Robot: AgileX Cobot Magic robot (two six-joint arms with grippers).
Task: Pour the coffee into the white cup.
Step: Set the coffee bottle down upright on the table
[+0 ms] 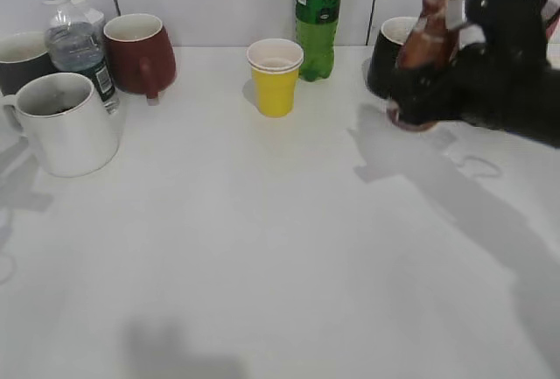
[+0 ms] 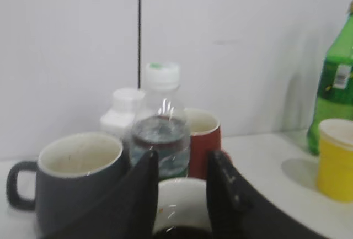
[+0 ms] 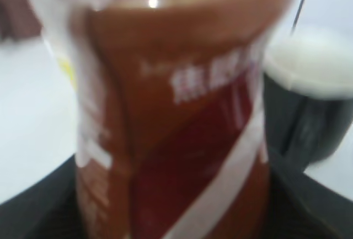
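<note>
Four mugs (image 1: 140,51), at least four bottles (image 1: 318,16), one paper cup (image 1: 275,77).

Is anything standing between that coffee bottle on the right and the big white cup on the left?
Only the yellow paper cup stands near the line from the coffee bottle to the white cup, set toward the back; the table nearer the camera looks open.
</note>
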